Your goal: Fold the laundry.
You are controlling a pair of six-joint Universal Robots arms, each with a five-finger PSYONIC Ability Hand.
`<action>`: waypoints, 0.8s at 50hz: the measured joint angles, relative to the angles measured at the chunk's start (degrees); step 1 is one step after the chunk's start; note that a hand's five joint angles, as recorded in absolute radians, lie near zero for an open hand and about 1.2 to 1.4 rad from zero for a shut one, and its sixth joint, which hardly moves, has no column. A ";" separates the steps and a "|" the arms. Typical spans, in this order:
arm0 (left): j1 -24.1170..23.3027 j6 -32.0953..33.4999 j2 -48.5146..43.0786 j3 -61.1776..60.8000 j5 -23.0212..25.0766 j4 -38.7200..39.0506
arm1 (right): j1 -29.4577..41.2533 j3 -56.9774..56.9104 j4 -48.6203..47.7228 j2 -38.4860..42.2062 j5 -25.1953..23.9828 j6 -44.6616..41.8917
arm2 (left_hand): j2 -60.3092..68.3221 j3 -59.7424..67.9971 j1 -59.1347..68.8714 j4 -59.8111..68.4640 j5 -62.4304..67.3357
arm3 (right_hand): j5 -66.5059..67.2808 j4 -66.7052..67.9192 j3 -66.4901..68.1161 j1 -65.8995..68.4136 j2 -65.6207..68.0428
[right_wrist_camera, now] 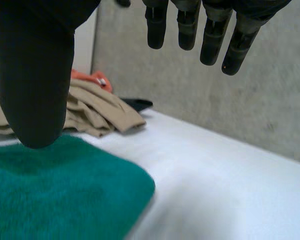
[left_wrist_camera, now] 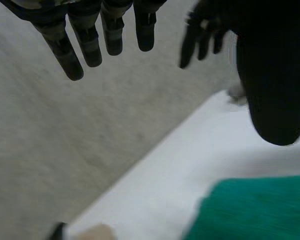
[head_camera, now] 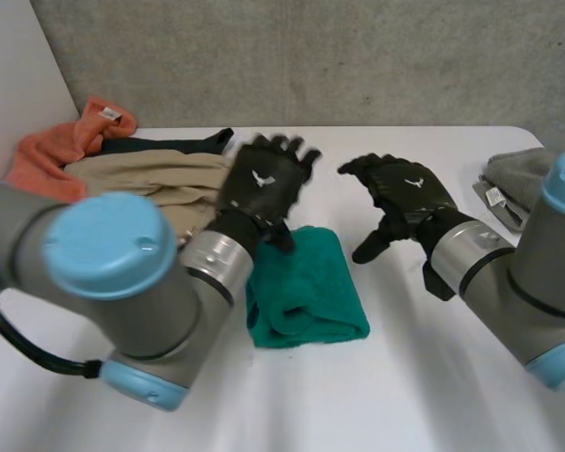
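Green towel [head_camera: 306, 287] lay folded mid-table [head_camera: 424, 377], nobody holding it. Left hand [head_camera: 264, 184] hung over its far left corner, fingers straight, empty. Right hand [head_camera: 405, 193] near towel's right side, spread wide, empty too. Beige garment [head_camera: 160, 179], orange towel [head_camera: 52, 151] piled far left, grey cloth [head_camera: 518, 174] far right. Orange tag [head_camera: 110, 115] and grey tag [head_camera: 497, 196] too tiny to read, sorry.

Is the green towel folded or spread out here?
Folded. The green towel lies on the table as a compact, thick rectangle, with a rounded doubled edge and layers showing along one side.
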 measured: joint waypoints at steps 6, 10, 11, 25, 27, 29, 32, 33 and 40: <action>-0.84 -4.70 -6.41 3.55 -2.97 -7.18 | -0.12 -5.75 8.06 6.62 1.82 -2.96 | 0.01 0.00 0.00 0.00 0.00 | 0.00 0.00 0.00 0.00 0.00; -0.62 -4.82 -8.58 3.93 -6.92 -10.85 | 0.73 -9.96 11.64 11.78 2.66 -5.13 | 0.01 0.00 0.00 0.00 0.00 | 0.00 0.00 0.00 0.00 0.00; -0.54 -4.39 -8.91 3.89 -7.87 -11.58 | 1.05 -10.81 12.10 12.88 2.77 -5.46 | 0.01 0.00 0.00 0.00 0.00 | 0.00 0.00 0.00 0.00 0.00; 0.10 6.31 -10.96 1.90 -10.63 -15.28 | 7.05 -18.86 14.12 23.85 3.92 -12.26 | 0.00 0.00 0.00 0.00 0.00 | 0.00 0.00 0.00 0.00 0.00; 0.15 6.83 -11.07 1.82 -10.25 -15.10 | 7.54 -20.06 14.33 24.99 5.30 -15.29 | 0.00 0.00 0.00 0.00 0.00 | -0.38 0.00 0.00 0.00 0.00; 0.14 6.91 -10.93 1.96 -9.93 -14.94 | 7.72 -20.44 14.40 24.90 6.10 -16.79 | 0.00 0.00 0.00 0.00 0.00 | -0.51 0.00 0.00 0.00 0.00; 0.29 6.88 -9.70 2.54 -8.76 -14.66 | 7.83 -20.41 14.34 22.52 7.45 -18.82 | 0.00 0.00 0.00 0.00 0.00 | -0.51 0.00 0.00 0.00 0.00; 0.29 6.88 -9.70 2.54 -8.76 -14.66 | 7.83 -20.41 14.34 22.52 7.45 -18.82 | 0.00 0.00 0.00 0.00 0.00 | -0.51 0.00 0.00 0.00 0.00; 3.31 6.57 -0.27 3.95 -0.67 -14.53 | 7.57 -14.20 10.89 12.58 8.12 -19.60 | 0.13 0.11 0.22 0.15 0.00 | -0.51 0.00 0.00 0.00 0.00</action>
